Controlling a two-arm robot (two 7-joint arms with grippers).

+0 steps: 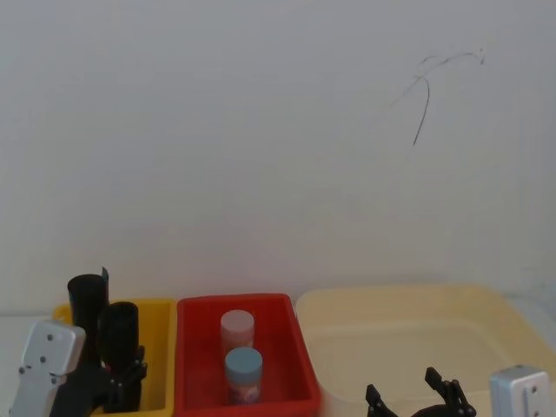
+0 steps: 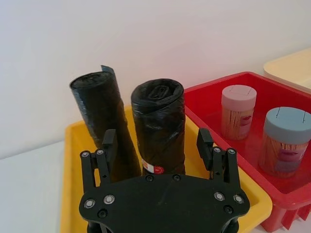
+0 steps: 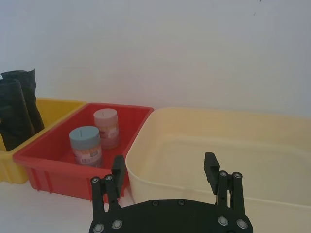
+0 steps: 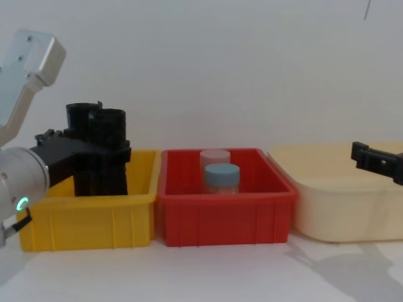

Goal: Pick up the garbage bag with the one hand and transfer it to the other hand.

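Bag: garbage bag (image 2: 159, 127) stands upright in the yellow bin (image 1: 161, 347), thick matte black roll, red sticker low on its side; upright stance leaves the top clear for a grab from the side.
Lookalike: slimmer black roll (image 2: 99, 121) just beside it, farther back in the same bin, notched flap on top rim; not the target.
Left gripper: left gripper (image 2: 158, 148) at the bag, fingers spread with one on each side of the roll, not yet closed on it; bag sits between the fingertips, so the approach looks lined up for a pinch around mid-height.
Left gripper, other views: in the chest view the black fingers reach in over the yellow bin's rim at the rolls; contact with the plastic cannot be told.
Right gripper: right gripper (image 3: 165, 172) fingers spread, holding nothing, waiting in front of the cream tub (image 3: 252, 141), well apart from the bag; likely parked there to receive the handover.
Other things: red bin (image 4: 223, 211) between yellow bin and cream tub, holding two lidded jars (image 1: 241, 356); not part of the task.
Stage: pre-grasp, judged; pick-up and transfer both still to do.
Risk: soft roll may squash or lean into its neighbour when squeezed.
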